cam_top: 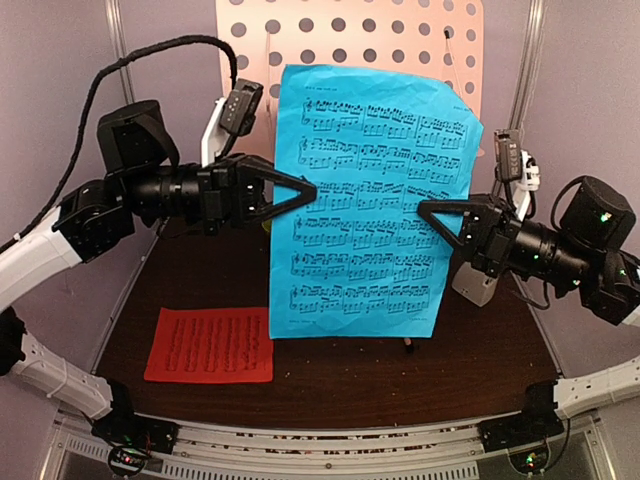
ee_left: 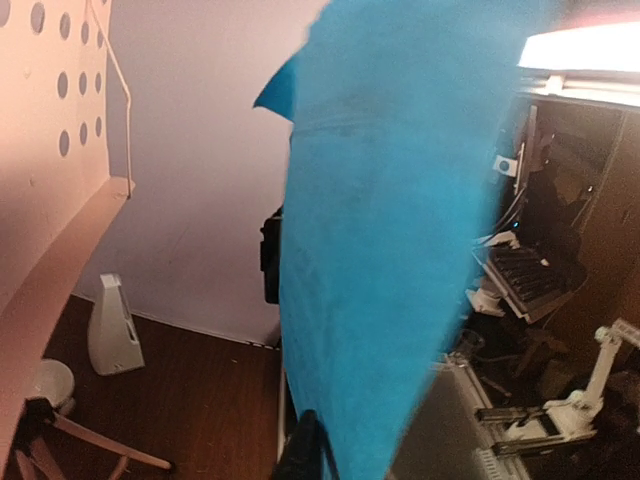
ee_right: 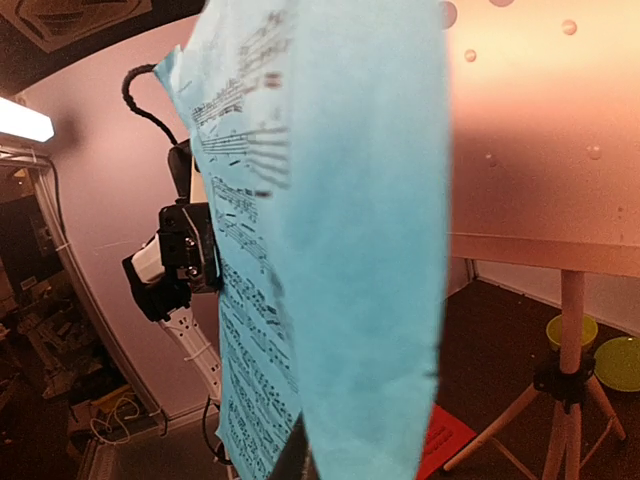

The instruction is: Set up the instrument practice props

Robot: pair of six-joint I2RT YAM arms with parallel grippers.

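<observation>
The blue music sheet (cam_top: 375,200) hangs upright over the middle of the table, in front of the pale pink music stand (cam_top: 350,30). My left gripper (cam_top: 305,190) is shut on its left edge and my right gripper (cam_top: 425,210) is shut on its right edge. In the left wrist view the blue music sheet (ee_left: 390,250) rises out of my left gripper (ee_left: 320,452). In the right wrist view the printed blue music sheet (ee_right: 340,250) fills the middle above my right gripper (ee_right: 305,455). The red music sheet (cam_top: 210,345) lies flat at the front left. The white metronome (cam_top: 472,285) stands partly hidden behind my right gripper.
The stand's hole-dotted desk (ee_right: 540,150) and its tripod pole (ee_right: 570,340) are at the right of the right wrist view, with a lime green bowl (ee_right: 555,328) and plate (ee_right: 620,362) behind. A small white bowl (ee_left: 48,385) sits near the metronome (ee_left: 112,330).
</observation>
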